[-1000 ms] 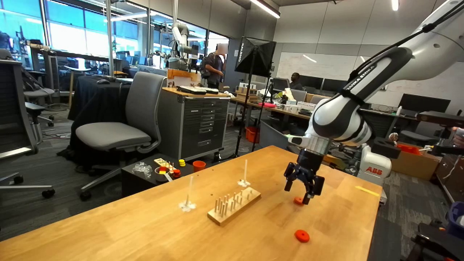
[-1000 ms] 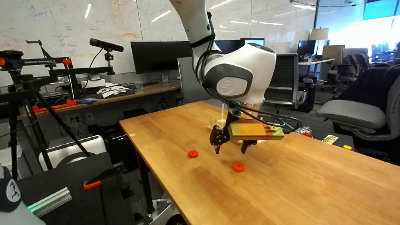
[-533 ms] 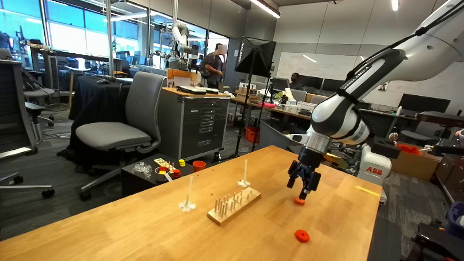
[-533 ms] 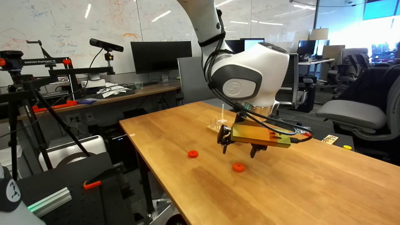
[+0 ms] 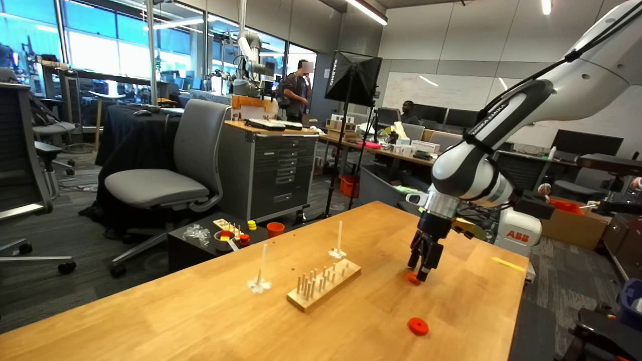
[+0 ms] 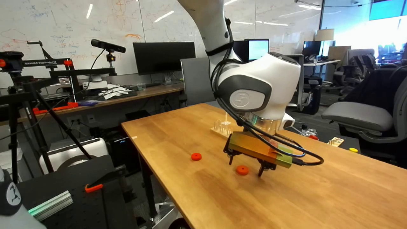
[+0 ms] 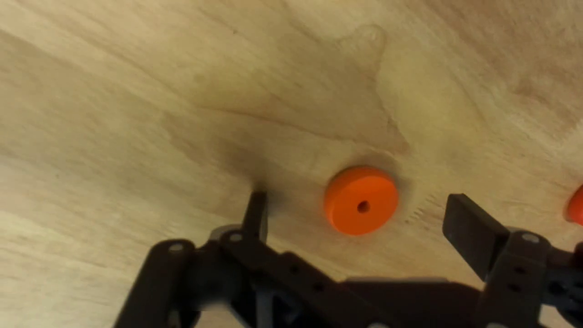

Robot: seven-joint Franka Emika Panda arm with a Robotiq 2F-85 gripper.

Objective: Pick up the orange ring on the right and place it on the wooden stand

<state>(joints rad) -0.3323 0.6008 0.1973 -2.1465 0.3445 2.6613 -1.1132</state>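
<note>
The orange ring (image 5: 412, 279) lies flat on the table directly under my gripper (image 5: 417, 271). In an exterior view the same ring (image 6: 242, 170) shows between the fingers of the gripper (image 6: 245, 169). In the wrist view the ring (image 7: 361, 200), with its small centre hole, sits between the two spread fingertips of the gripper (image 7: 357, 197), with a gap on each side. The gripper is open and holds nothing, its tips close above the table. The wooden stand (image 5: 323, 286), a pale plate with upright pegs, also shows partly hidden behind the gripper in an exterior view (image 6: 221, 128).
A second, identical orange ring (image 5: 418, 326) lies nearby; it also shows in an exterior view (image 6: 196, 156) and at the wrist view's right edge (image 7: 576, 207). Two thin upright rods (image 5: 262, 265) stand taped to the table beyond the stand. A low black box (image 5: 200, 250) stands beside the table.
My gripper has moved down and over the ring and turned somewhat, and its fingers now stand on either side of the ring. The rings and the stand have not visibly moved.
</note>
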